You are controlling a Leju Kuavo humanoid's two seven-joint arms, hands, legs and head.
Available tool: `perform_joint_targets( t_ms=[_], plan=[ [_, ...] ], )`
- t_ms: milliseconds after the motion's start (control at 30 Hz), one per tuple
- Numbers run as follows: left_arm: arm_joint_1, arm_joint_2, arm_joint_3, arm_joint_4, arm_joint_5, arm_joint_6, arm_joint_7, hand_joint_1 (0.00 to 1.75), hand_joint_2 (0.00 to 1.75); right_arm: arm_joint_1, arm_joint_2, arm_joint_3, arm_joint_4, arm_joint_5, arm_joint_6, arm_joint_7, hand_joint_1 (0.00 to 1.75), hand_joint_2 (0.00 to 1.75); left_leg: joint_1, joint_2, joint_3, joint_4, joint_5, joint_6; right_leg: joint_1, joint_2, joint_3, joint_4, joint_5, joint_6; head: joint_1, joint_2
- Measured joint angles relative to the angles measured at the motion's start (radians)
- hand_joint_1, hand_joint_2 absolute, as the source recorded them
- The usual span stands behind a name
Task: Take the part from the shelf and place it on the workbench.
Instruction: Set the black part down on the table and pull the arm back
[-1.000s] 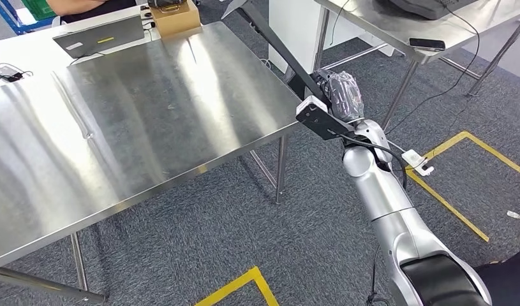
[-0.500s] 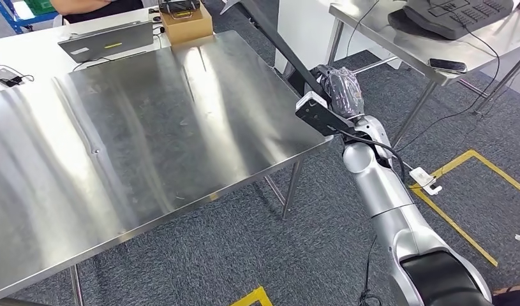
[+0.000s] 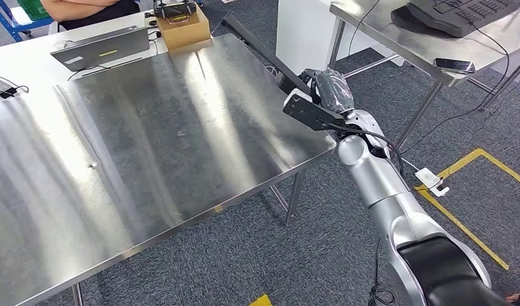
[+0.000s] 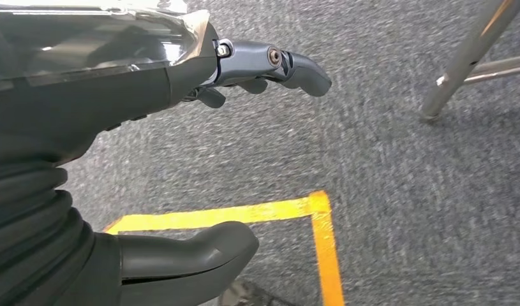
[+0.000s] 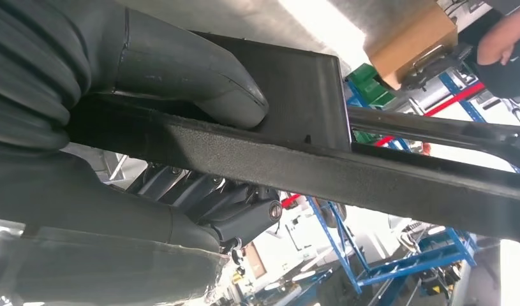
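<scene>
Left hand (image 4: 180,83): we see it hanging over the carpet, fingers apart, holding nothing.
Right hand (image 3: 334,89): fingers clamped on the part.
Part (image 3: 263,48): long black bar, above the workbench's (image 3: 148,127) right edge.
Cardboard box (image 3: 184,29): workbench's far edge.

Head view. The right hand (image 3: 332,89) gripped a long black part (image 3: 265,56) at the right edge of the steel workbench (image 3: 148,140), the part slanting away over that edge. A laptop (image 3: 101,44) and cardboard box (image 3: 184,29) lay at the far side.
</scene>
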Motion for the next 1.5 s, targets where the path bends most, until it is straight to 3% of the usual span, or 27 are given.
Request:
perform_joint_targets(
  t_ms=[67, 133, 233, 267, 333, 400, 467, 533, 600, 700, 733, 833, 867, 900, 967, 1033, 1133, 1200, 1233, 1300, 1367, 1400, 1433, 1500],
  plan=[
    [-0.002, 0.001, 0.003, 0.000, 0.000, 0.001, -0.002, 0.00, 1.75, -0.022, 0.010, 0.008, 0.038, -0.001, -0.018, -0.008, 1.75, 1.75, 0.005, 0.008, 0.041, -0.099, 0.038, 0.001, 0.001, 0.000, 0.001, 0.005, -0.011, 0.018, 0.000, 0.000],
    [-0.004, 0.002, 0.006, 0.000, -0.001, 0.002, -0.002, 0.00, 1.75, -0.034, 0.017, 0.012, 0.060, 0.000, -0.031, -0.011, 1.75, 1.75, 0.001, 0.011, 0.045, -0.110, 0.028, 0.012, 0.004, -0.001, -0.002, 0.006, -0.018, 0.031, 0.000, 0.000],
    [-0.004, 0.002, 0.007, 0.000, -0.002, 0.002, -0.002, 0.00, 1.75, -0.036, 0.019, 0.013, 0.066, 0.001, -0.034, -0.011, 1.75, 1.75, -0.001, 0.008, 0.045, -0.109, 0.032, 0.017, 0.005, -0.002, -0.002, 0.005, -0.019, 0.036, 0.000, 0.000],
    [-0.003, 0.003, 0.008, 0.000, -0.002, 0.002, -0.002, 0.00, 1.75, -0.038, 0.022, 0.015, 0.072, 0.003, -0.035, -0.011, 1.75, 1.75, -0.002, 0.005, 0.049, -0.111, 0.035, 0.025, 0.006, -0.003, -0.001, 0.006, -0.022, 0.041, 0.001, 0.000],
    [-0.003, 0.003, 0.012, 0.000, -0.002, 0.004, -0.002, 0.00, 1.75, -0.047, 0.034, 0.026, 0.100, 0.009, -0.041, -0.009, 1.75, 1.75, -0.016, -0.009, 0.061, -0.113, 0.037, 0.055, 0.014, -0.005, -0.089, 0.172, -0.086, 0.037, 0.004, 0.000],
    [-0.003, 0.003, 0.015, 0.000, -0.002, 0.006, -0.001, 0.00, 1.75, -0.054, 0.045, 0.037, 0.129, 0.021, -0.046, 0.000, 1.75, 1.75, -0.036, -0.029, 0.071, -0.114, 0.033, 0.080, 0.029, -0.005, -0.169, 0.300, -0.122, 0.030, 0.006, 0.000],
    [-0.002, 0.001, 0.015, 0.000, -0.004, 0.006, -0.001, 0.00, 1.75, -0.058, 0.051, 0.042, 0.138, 0.036, -0.046, 0.013, 1.75, 1.75, -0.048, -0.043, 0.079, -0.114, 0.028, 0.085, 0.045, 0.005, -0.118, 0.163, -0.053, 0.025, 0.006, 0.000],
    [-0.003, -0.002, 0.015, 0.000, -0.009, 0.006, -0.001, 0.00, 1.75, -0.065, 0.059, 0.049, 0.145, 0.053, -0.046, 0.027, 1.75, 1.75, -0.055, -0.053, 0.080, -0.112, 0.023, 0.084, 0.057, 0.020, -0.064, 0.043, 0.000, 0.004, 0.002, 0.000],
    [-0.004, -0.003, 0.015, 0.000, -0.017, 0.005, 0.000, 0.00, 1.75, -0.070, 0.067, 0.059, 0.152, 0.071, -0.046, 0.042, 1.75, 1.75, -0.054, -0.060, 0.079, -0.111, 0.019, 0.079, 0.061, 0.023, -0.051, 0.022, 0.010, -0.014, -0.001, 0.000],
    [-0.004, -0.002, 0.015, -0.001, -0.024, 0.005, 0.005, 0.00, 1.75, -0.074, 0.081, 0.074, 0.160, 0.101, -0.045, 0.064, 1.75, 1.75, -0.053, -0.055, 0.070, -0.090, 0.000, 0.064, 0.047, 0.009, -0.035, 0.006, 0.011, -0.030, -0.001, 0.000],
    [-0.005, -0.001, 0.015, -0.001, -0.026, 0.006, 0.006, 0.00, 1.75, -0.076, 0.085, 0.079, 0.162, 0.110, -0.045, 0.069, 1.75, 1.75, -0.051, -0.044, 0.053, -0.053, -0.021, 0.056, 0.040, 0.004, -0.026, 0.000, 0.010, -0.035, -0.001, 0.000],
    [-0.010, 0.001, 0.015, -0.001, -0.032, 0.006, 0.011, 0.00, 1.75, -0.079, 0.099, 0.099, 0.171, 0.134, -0.041, 0.085, 1.75, 1.75, -0.031, -0.014, -0.048, 0.140, -0.100, 0.033, 0.036, -0.008, -0.012, -0.003, 0.002, -0.044, -0.002, 0.000],
    [-0.011, 0.002, 0.015, -0.001, -0.033, 0.006, 0.012, 0.00, 1.75, -0.079, 0.105, 0.107, 0.174, 0.140, -0.039, 0.089, 1.75, 1.75, -0.024, -0.010, -0.072, 0.174, -0.104, 0.026, 0.035, -0.011, -0.010, -0.002, -0.001, -0.043, -0.002, 0.000],
    [-0.011, 0.002, 0.015, -0.001, -0.033, 0.006, 0.014, 0.00, 1.75, -0.078, 0.109, 0.113, 0.178, 0.147, -0.036, 0.093, 1.75, 1.75, -0.016, -0.006, -0.076, 0.168, -0.088, 0.019, 0.032, -0.013, -0.008, -0.001, -0.004, -0.039, -0.002, 0.000],
    [-0.012, 0.003, 0.015, -0.001, -0.033, 0.006, 0.015, 0.00, 1.75, -0.077, 0.118, 0.124, 0.183, 0.154, -0.032, 0.098, 1.75, 1.75, -0.005, 0.011, -0.024, 0.053, -0.018, 0.008, 0.027, -0.019, -0.002, 0.006, -0.016, -0.027, -0.002, 0.000],
    [-0.015, 0.002, 0.015, -0.002, -0.033, 0.005, 0.016, 0.00, 1.75, -0.079, 0.123, 0.131, 0.185, 0.158, -0.030, 0.100, 1.75, 1.75, -0.005, 0.028, 0.039, -0.061, 0.021, 0.005, 0.031, -0.025, 0.000, 0.018, -0.030, -0.011, -0.003, 0.000],
    [-0.019, 0.001, 0.015, -0.002, -0.034, 0.005, 0.016, 0.00, 1.75, -0.083, 0.127, 0.137, 0.188, 0.159, -0.029, 0.101, 1.75, 1.75, -0.015, 0.018, 0.056, -0.090, 0.018, 0.029, 0.041, -0.037, 0.003, 0.020, -0.040, 0.008, 0.005, 0.000],
    [-0.019, 0.001, 0.015, -0.002, -0.034, 0.005, 0.016, 0.00, 1.75, -0.084, 0.129, 0.140, 0.189, 0.158, -0.029, 0.101, 1.75, 1.75, -0.019, 0.008, 0.060, -0.093, 0.018, 0.047, 0.037, -0.037, -0.004, 0.034, -0.053, 0.017, 0.006, 0.000],
    [-0.019, 0.002, 0.015, -0.002, -0.034, 0.005, 0.016, 0.00, 1.75, -0.085, 0.130, 0.141, 0.190, 0.159, -0.028, 0.102, 1.75, 1.75, -0.019, 0.003, 0.062, -0.095, 0.018, 0.056, 0.035, -0.032, -0.021, 0.068, -0.070, 0.018, 0.006, 0.000],
    [-0.020, 0.003, 0.015, -0.002, -0.034, 0.005, 0.016, 0.00, 1.75, -0.087, 0.130, 0.144, 0.194, 0.164, -0.024, 0.103, 1.75, 1.75, -0.018, -0.007, 0.064, -0.097, 0.015, 0.068, 0.032, -0.019, -0.092, 0.203, -0.121, 0.012, 0.008, 0.000],
    [-0.021, 0.002, 0.015, -0.003, -0.034, 0.004, 0.016, 0.00, 1.75, -0.085, 0.130, 0.150, 0.201, 0.176, -0.017, 0.108, 1.75, 1.75, -0.020, -0.021, 0.065, -0.096, 0.013, 0.072, 0.033, -0.013, -0.163, 0.322, -0.152, 0.013, 0.009, 0.000],
    [-0.021, 0.002, 0.015, -0.003, -0.034, 0.004, 0.016, 0.00, 1.75, -0.084, 0.130, 0.153, 0.205, 0.183, -0.013, 0.111, 1.75, 1.75, -0.021, -0.029, 0.067, -0.096, 0.012, 0.073, 0.035, -0.010, -0.174, 0.329, -0.144, 0.018, 0.009, 0.000],
    [-0.021, 0.002, 0.015, -0.003, -0.034, 0.002, 0.015, 0.00, 1.75, -0.084, 0.131, 0.155, 0.208, 0.190, -0.011, 0.116, 1.75, 1.75, -0.022, -0.039, 0.069, -0.096, 0.011, 0.072, 0.035, -0.007, -0.163, 0.291, -0.118, 0.025, 0.009, 0.000],
    [-0.021, 0.001, 0.015, -0.003, -0.036, 0.000, 0.015, 0.00, 1.75, -0.088, 0.131, 0.160, 0.212, 0.206, -0.007, 0.124, 1.75, 1.75, -0.024, -0.055, 0.074, -0.095, 0.008, 0.069, 0.037, 0.005, -0.102, 0.142, -0.049, 0.031, 0.009, 0.000]
  ],
)
